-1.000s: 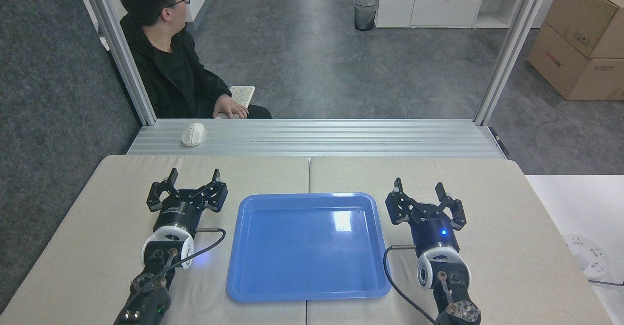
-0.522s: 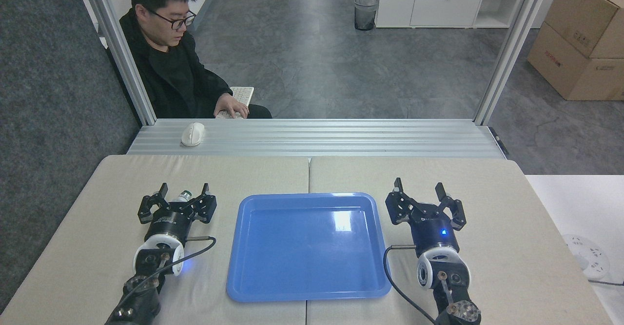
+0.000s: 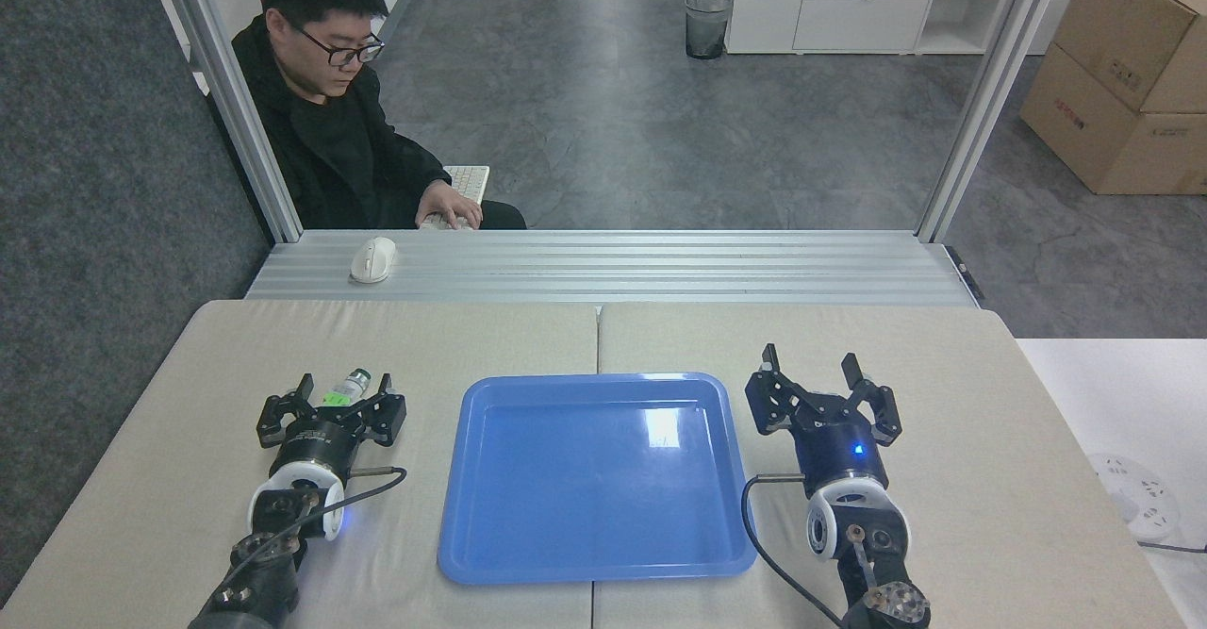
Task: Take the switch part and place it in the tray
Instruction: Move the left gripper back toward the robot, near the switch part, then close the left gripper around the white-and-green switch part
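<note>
Switch part (image 3: 346,388) on table below spread left hand (image 3: 344,391) fingers; right hand (image 3: 811,368) wide.

Small green-and-silver switch part (image 3: 345,388) lying tilted on table's left half, empty glossy blue tray (image 3: 596,478) flat at table's centre

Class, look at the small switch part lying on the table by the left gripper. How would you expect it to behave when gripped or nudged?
The switch part looks rigid, so it probably won't flex. Its silver cylindrical end suggests it may roll or pivot if nudged. Being small and below the open fingers of the left gripper, it seems light and could slip if pinched off-centre.
</note>
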Controlling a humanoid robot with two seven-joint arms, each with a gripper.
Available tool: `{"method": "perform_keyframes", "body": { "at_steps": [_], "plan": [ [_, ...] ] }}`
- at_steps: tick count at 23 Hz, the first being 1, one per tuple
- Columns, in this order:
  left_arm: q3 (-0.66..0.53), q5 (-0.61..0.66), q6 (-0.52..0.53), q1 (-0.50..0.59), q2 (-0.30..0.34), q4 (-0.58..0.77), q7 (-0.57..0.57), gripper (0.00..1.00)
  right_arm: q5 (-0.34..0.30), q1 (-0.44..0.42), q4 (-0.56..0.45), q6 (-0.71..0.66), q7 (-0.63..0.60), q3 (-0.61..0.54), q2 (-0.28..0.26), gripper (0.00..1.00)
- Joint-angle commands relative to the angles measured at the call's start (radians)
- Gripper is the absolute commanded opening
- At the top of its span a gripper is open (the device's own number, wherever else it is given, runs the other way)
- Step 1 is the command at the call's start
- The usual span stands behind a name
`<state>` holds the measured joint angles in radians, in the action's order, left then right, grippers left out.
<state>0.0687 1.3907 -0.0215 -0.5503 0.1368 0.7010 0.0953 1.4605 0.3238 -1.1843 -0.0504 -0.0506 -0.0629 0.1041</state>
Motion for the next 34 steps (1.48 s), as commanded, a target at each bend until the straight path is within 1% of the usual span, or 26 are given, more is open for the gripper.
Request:
{"method": "perform_keyframes", "body": {
  "at_steps": [1, 5, 7, 21, 28, 31, 33, 34],
  "plan": [
    [0.005, 0.002, 0.0, -0.025, 0.015, -0.152, 0.001, 1.0, 0.0, 0.0, 0.0, -0.002, 0.0, 0.002, 0.0, 1.0],
    [0.022, 0.002, 0.002, -0.031, 0.02, -0.192, 0.001, 1.0, -0.002, 0.0, 0.0, -0.002, 0.0, 0.0, 0.0, 1.0],
    [0.04, 0.002, 0.002, -0.033, 0.02, -0.195, 0.001, 1.0, -0.002, 0.0, 0.0, -0.002, 0.0, 0.0, 0.0, 1.0],
    [0.043, 0.002, 0.002, -0.034, 0.02, -0.204, 0.004, 0.99, -0.002, 0.0, 0.0, -0.002, -0.002, 0.0, 0.0, 1.0],
    [0.043, 0.002, 0.002, -0.037, 0.018, -0.204, 0.035, 0.99, -0.002, 0.0, 0.0, -0.002, -0.002, 0.0, 0.0, 1.0],
    [0.043, -0.002, 0.003, -0.039, 0.018, -0.202, 0.035, 0.96, -0.002, 0.0, 0.0, -0.002, -0.002, 0.0, 0.0, 1.0],
    [0.045, -0.002, 0.003, -0.039, 0.015, -0.202, 0.035, 0.92, -0.002, 0.0, 0.0, -0.002, -0.002, 0.0, 0.0, 1.0],
    [0.043, -0.002, 0.003, -0.039, 0.012, -0.198, 0.035, 0.92, -0.002, 0.0, 0.0, -0.002, -0.002, 0.0, 0.0, 1.0]
  ]
}}
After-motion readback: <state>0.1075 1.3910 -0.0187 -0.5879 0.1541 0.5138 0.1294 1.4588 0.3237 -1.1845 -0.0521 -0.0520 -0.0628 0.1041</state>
